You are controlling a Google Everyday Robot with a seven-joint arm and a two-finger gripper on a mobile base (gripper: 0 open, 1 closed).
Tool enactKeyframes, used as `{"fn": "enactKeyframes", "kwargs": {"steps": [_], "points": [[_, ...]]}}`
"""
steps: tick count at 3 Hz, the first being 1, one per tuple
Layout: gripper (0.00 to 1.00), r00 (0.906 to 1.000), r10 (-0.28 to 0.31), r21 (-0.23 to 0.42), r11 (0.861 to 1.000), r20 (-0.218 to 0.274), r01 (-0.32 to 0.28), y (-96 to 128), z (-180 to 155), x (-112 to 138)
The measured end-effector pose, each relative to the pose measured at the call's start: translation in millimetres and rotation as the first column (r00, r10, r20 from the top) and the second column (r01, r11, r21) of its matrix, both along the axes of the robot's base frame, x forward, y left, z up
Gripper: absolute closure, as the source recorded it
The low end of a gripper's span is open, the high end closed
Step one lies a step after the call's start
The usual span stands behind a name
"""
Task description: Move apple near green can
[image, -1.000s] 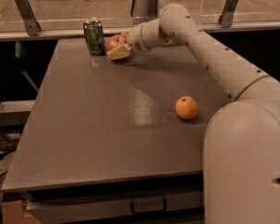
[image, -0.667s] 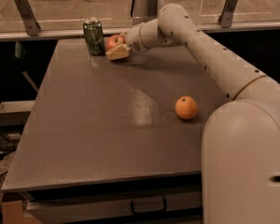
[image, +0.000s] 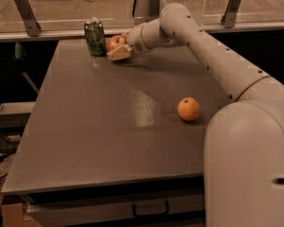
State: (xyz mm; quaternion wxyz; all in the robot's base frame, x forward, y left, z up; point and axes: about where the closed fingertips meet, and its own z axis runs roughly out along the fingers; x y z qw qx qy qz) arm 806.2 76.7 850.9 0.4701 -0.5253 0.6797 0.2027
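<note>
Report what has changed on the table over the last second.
Nothing has visibly moved. The hand stays at the apple, right beside the green can at the table's far edge. The orange fruit lies where it was.

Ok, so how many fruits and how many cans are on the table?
Cans: 1, the green can at the far end.
Fruit: 2, the apple, at the pincer right beside the green can, and the orange nearer the front.
Total: 3 things.
</note>
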Motion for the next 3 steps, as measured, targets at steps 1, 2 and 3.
{"fn": "enactKeyframes", "kwargs": {"steps": [1, 2, 3], "points": [[0.36, 0.9991, 0.037, 0.016, 0.999, -0.020, -0.037, 13.2, 0.5, 1.5], [0.12, 0.9957, 0.083, 0.034, 0.996, -0.041, -0.082, 29.1, 0.9, 0.9], [0.00, 0.9928, 0.106, 0.042, 0.994, -0.056, -0.103, 35.5, 0.6, -0.2]]}}
